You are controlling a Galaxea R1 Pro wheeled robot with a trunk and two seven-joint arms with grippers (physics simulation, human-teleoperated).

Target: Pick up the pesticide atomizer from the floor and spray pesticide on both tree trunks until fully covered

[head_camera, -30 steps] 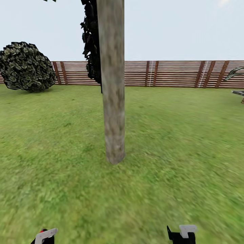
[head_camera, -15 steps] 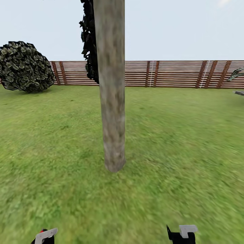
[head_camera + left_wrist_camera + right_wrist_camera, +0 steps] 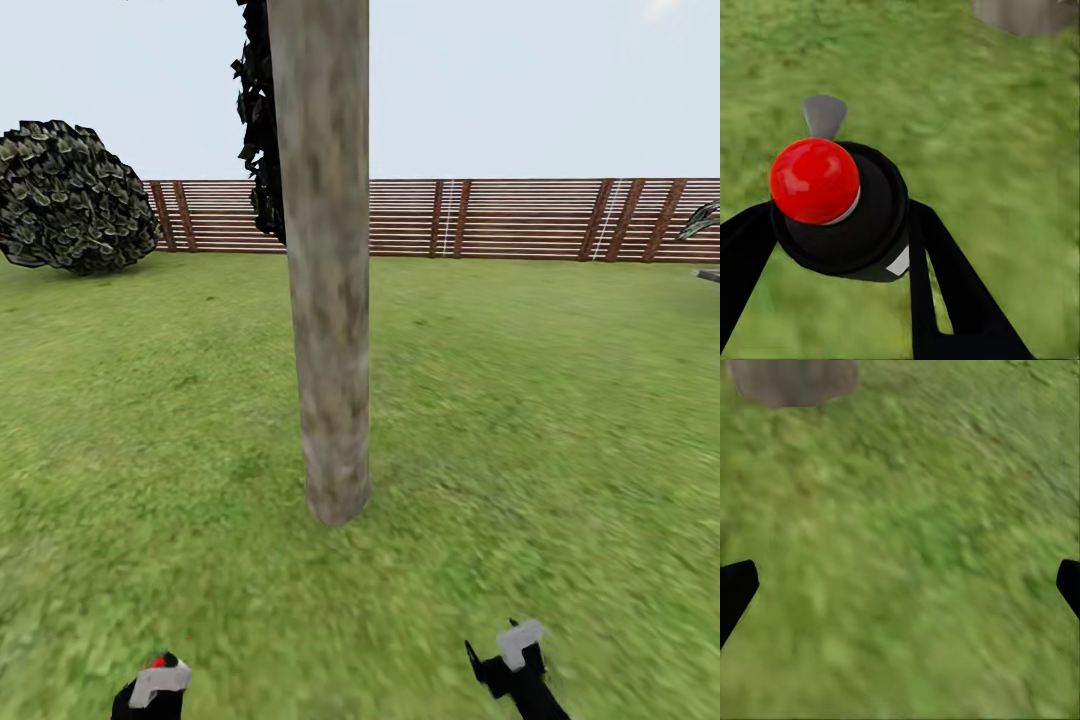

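Observation:
A thick pale grey-brown tree trunk (image 3: pixel 325 300) rises from the lawn straight ahead; its base also shows in the left wrist view (image 3: pixel 1020 13) and the right wrist view (image 3: pixel 791 379). My left gripper (image 3: pixel 155 690) (image 3: pixel 844 217) sits low at the left, shut on the pesticide atomizer (image 3: pixel 862 240) (image 3: pixel 160 675). The atomizer is a dark round body with a red top and a grey nozzle (image 3: pixel 823 116). My right gripper (image 3: pixel 500 665) (image 3: pixel 900 585) hangs open over bare grass at the lower right. No spray haze is visible.
A reddish-brown slat fence (image 3: pixel 500 215) closes the far side of the lawn. A round leafy bush (image 3: pixel 70 200) stands at the far left, and a dark narrow tree (image 3: pixel 262 130) behind the trunk. A spiky plant (image 3: pixel 700 220) pokes in at the right edge.
The view has closed in on the trunk, which looks larger and lower. Both arms have risen further into view, and the right gripper has shifted left and tilted.

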